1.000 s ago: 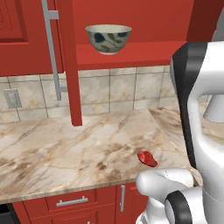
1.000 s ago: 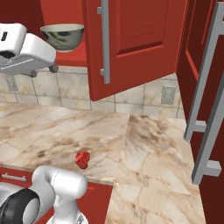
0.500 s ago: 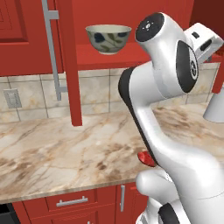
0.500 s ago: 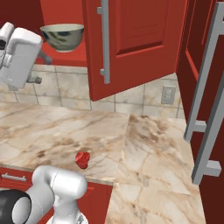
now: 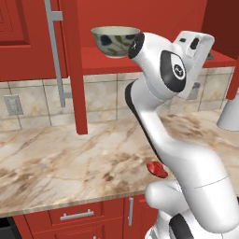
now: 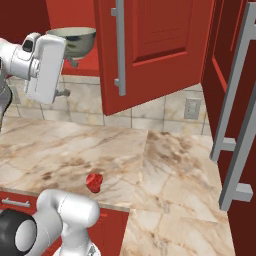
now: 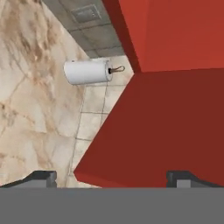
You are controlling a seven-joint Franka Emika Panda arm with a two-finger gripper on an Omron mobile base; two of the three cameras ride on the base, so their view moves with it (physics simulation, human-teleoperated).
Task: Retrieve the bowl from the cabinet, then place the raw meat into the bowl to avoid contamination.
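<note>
Marble counter (image 6: 165, 165) bears raw meat (image 6: 94, 182); hand view: fingers (image 7: 41, 177) spread, seemingly empty.

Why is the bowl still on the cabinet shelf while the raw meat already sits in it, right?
Not quite. The bowl is on the cabinet shelf, but the raw meat lies on the marble counter near its front edge, as the left base view shows.

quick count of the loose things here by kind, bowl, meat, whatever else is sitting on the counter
bowl: 1, on the cabinet shelf
raw meat: 1, on the counter
grey-white vessel: 1, on the counter
total: 3
</note>
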